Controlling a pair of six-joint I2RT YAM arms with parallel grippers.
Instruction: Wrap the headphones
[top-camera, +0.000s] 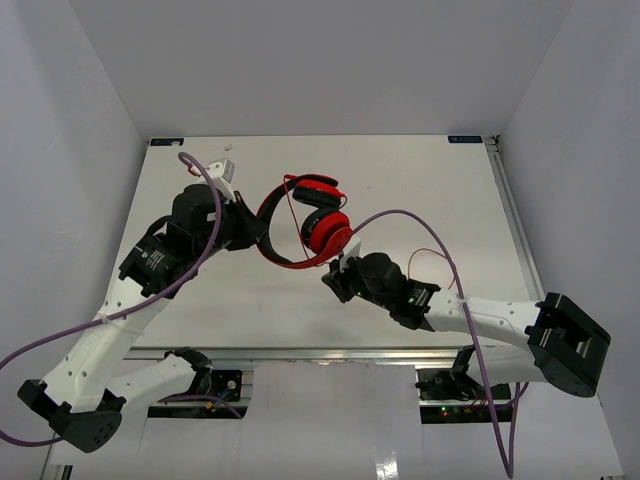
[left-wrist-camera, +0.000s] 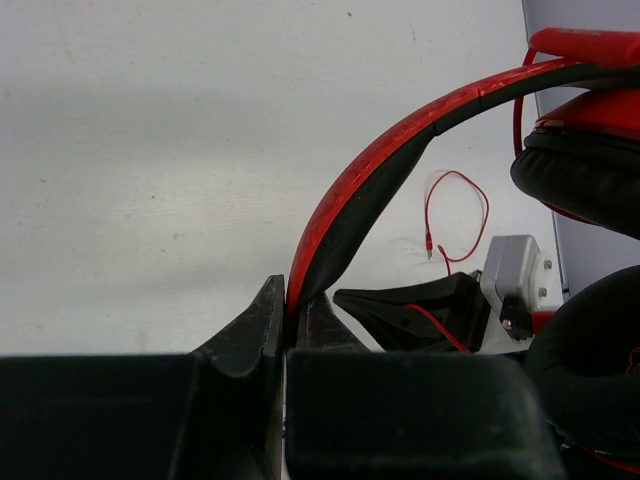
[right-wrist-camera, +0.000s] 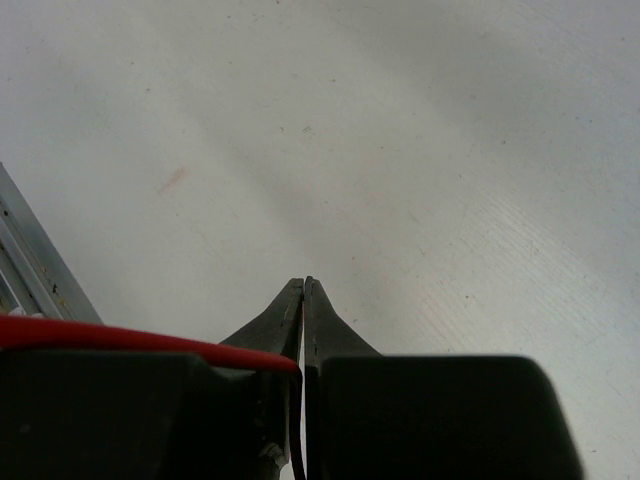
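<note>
The red headphones (top-camera: 322, 218) are held up over the middle of the table. My left gripper (top-camera: 262, 232) is shut on the thin red-and-black headband (left-wrist-camera: 365, 185), which rises from between its jaws (left-wrist-camera: 290, 308). The round red earcups with black pads (left-wrist-camera: 585, 165) hang at the right. My right gripper (top-camera: 335, 276) sits just below the lower earcup (top-camera: 328, 235). Its jaws (right-wrist-camera: 304, 286) are shut, and the thin red cord (right-wrist-camera: 120, 338) runs in between them from the left. A loose loop of cord (left-wrist-camera: 456, 215) lies on the table, also showing in the top view (top-camera: 432, 256).
Thick purple robot cables (top-camera: 205, 215) arc over both arms, the right one (top-camera: 440, 235) passing over the right wrist. A metal rail (right-wrist-camera: 25, 265) marks the table's near edge. White walls close in the left, right and back sides.
</note>
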